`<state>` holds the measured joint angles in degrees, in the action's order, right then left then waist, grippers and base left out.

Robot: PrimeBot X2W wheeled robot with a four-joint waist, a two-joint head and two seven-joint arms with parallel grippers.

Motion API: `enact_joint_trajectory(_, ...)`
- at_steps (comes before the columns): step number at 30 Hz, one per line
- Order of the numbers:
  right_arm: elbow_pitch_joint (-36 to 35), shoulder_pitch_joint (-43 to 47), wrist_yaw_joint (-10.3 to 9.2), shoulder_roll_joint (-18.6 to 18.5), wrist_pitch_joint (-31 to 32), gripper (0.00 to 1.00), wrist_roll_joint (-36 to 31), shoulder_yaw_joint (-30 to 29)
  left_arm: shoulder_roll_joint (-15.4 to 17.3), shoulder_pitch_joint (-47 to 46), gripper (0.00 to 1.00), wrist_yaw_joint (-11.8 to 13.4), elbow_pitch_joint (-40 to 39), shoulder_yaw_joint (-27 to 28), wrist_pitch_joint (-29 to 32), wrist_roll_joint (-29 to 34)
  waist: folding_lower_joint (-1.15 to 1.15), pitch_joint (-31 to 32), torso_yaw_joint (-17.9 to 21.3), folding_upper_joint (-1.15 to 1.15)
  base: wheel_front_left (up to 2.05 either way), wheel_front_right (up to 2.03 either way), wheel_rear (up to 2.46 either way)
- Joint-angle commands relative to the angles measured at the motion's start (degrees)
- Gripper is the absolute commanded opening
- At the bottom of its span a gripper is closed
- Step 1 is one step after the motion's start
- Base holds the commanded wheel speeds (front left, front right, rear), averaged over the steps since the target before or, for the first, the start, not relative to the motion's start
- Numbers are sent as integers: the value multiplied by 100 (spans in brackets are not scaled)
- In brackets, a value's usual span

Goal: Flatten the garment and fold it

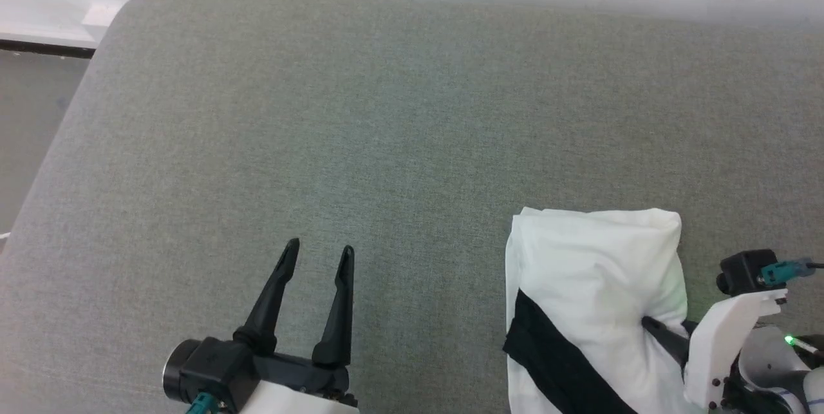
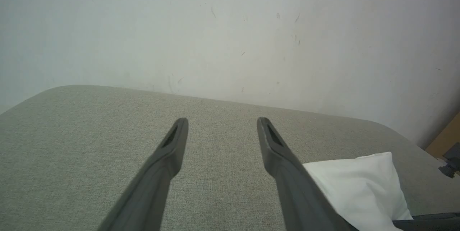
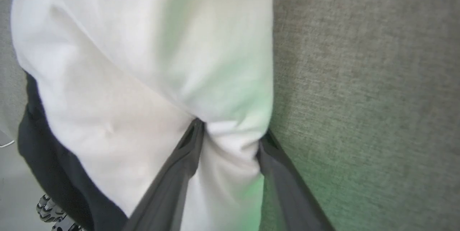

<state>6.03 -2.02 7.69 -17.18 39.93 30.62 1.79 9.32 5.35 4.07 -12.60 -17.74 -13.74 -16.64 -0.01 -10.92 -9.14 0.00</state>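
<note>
Garment: the white cotton T-shirt with black sleeves (image 1: 592, 272) sits bundled on the near right of the worktop, and its lower end runs off the bottom of the head view.
Shape: it's a soft, puffed packet, rounded along the far edge, nowhere near flat.
Black sleeve: a dark band of cloth (image 1: 560, 362) crosses the lower left of the bundle on a slant, and it shows again down the left side of the right wrist view.
Worktop: the grey woven-fabric worktop with rounded corners (image 1: 386, 111) lies broad and bare to the left of and beyond the bundle.
Right tool: right tool (image 3: 231, 130) has its two dark fingers (image 3: 172, 188) either side of a bunched ridge of white cloth, both touching it, creases fanning from the left tip. Whether the clamp is firm, I cannot tell.
Right arm: white wrist housing (image 1: 727, 337) sits just beside the bundle's right edge, a small green light (image 1: 788, 340) glows on it, and a green tint falls on the cloth.
Left tool: left tool (image 1: 320, 248) is at lower left, jaws spread wide with nothing between them, well apart from the shirt.
Left wrist view: a white corner of the bundle peeks out beyond the right finger.
Backdrop: a scuffed white wall (image 2: 230, 26) rises behind the worktop's far edge.
</note>
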Motion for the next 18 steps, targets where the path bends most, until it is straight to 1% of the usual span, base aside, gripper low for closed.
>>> enact_joint_trajectory(1,193,-33,-20,24,-59,0,-84,68,40,-7,100,-16,-12,2,7,-14,1,30,2,0,0,0,0)
enact_joint_trajectory(7,117,-237,-20,-56,-359,0,-96,177,86,71,100,11,-30,38,1,-41,1,103,139,0,0,0,0)
enact_joint_trajectory(10,-5,-400,-20,-123,-445,0,-81,219,121,98,100,27,-63,54,-1,-35,1,144,293,0,0,0,0)
enact_joint_trajectory(14,-89,-690,-20,-229,-410,0,-90,244,160,107,100,36,-102,41,35,-25,1,191,561,0,0,0,0)
enact_joint_trajectory(18,-71,-1042,-20,-430,-276,0,-173,272,190,42,100,29,-140,8,97,-4,1,169,810,0,0,0,0)
